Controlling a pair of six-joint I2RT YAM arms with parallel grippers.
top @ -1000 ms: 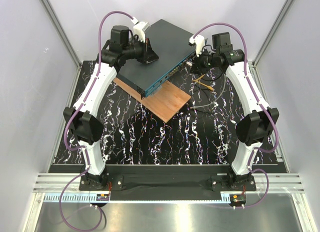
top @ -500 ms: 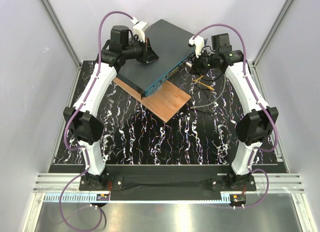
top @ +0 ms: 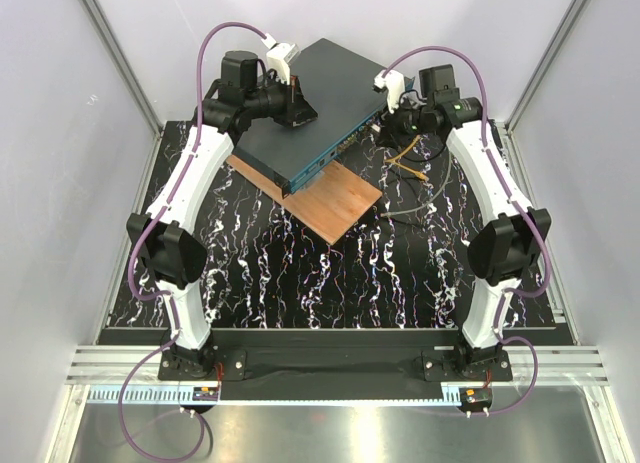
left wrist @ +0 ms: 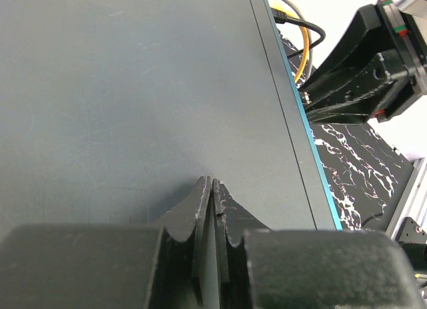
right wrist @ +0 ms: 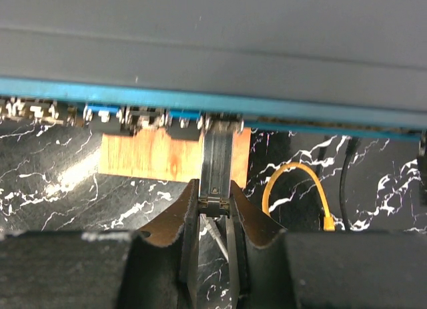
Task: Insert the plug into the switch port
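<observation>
Insertion step: my right jaws grasp the plug (right wrist: 217, 163), tip at a port of the switch (right wrist: 213, 55) dead ahead; left jaws clenched empty atop it. Next: straight, gentle push.

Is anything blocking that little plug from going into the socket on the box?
Nothing visible does. The right gripper holds the plug with its tip right at the row of sockets on the switch; no cable lies between them. The yellow cable loops off to the side.
</observation>
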